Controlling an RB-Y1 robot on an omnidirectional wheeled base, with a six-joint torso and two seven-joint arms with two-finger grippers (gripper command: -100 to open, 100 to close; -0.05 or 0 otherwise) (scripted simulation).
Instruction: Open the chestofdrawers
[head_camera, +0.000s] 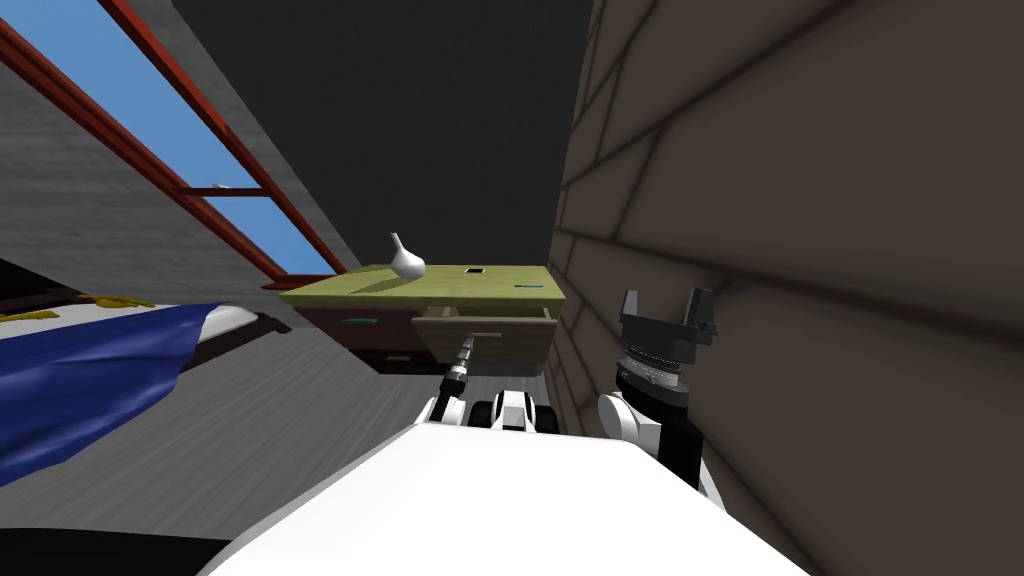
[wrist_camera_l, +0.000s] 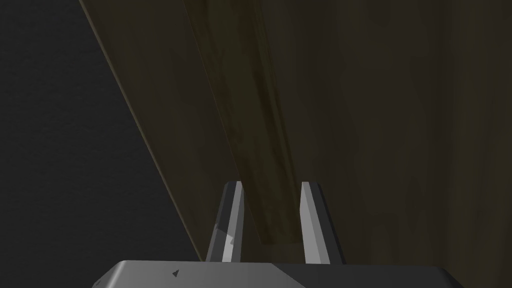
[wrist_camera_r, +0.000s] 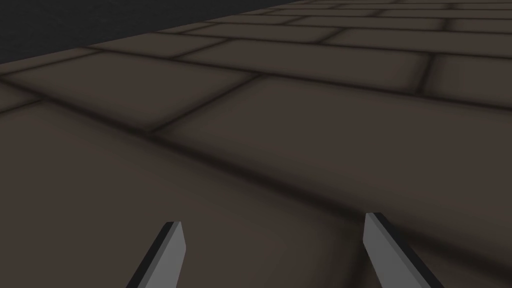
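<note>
Grip: left gripper (wrist_camera_l: 271, 186) is clenching the handle (wrist_camera_l: 267, 210) of the top drawer (head_camera: 487, 338), its blades pressing the bar's two sides near its end. Chest of drawers (head_camera: 440, 285) is standing ahead, against the right-hand wall (head_camera: 800, 200), with that drawer sitting partly out. Risk: the blades are gripping close to the handle's tip, so a pull off the drawer's line is likely to slip them free. A jerk is also threatening the white vase (head_camera: 405, 260) on the top's left side. Right gripper (wrist_camera_r: 272, 220) is hanging released, near the wall.
</note>
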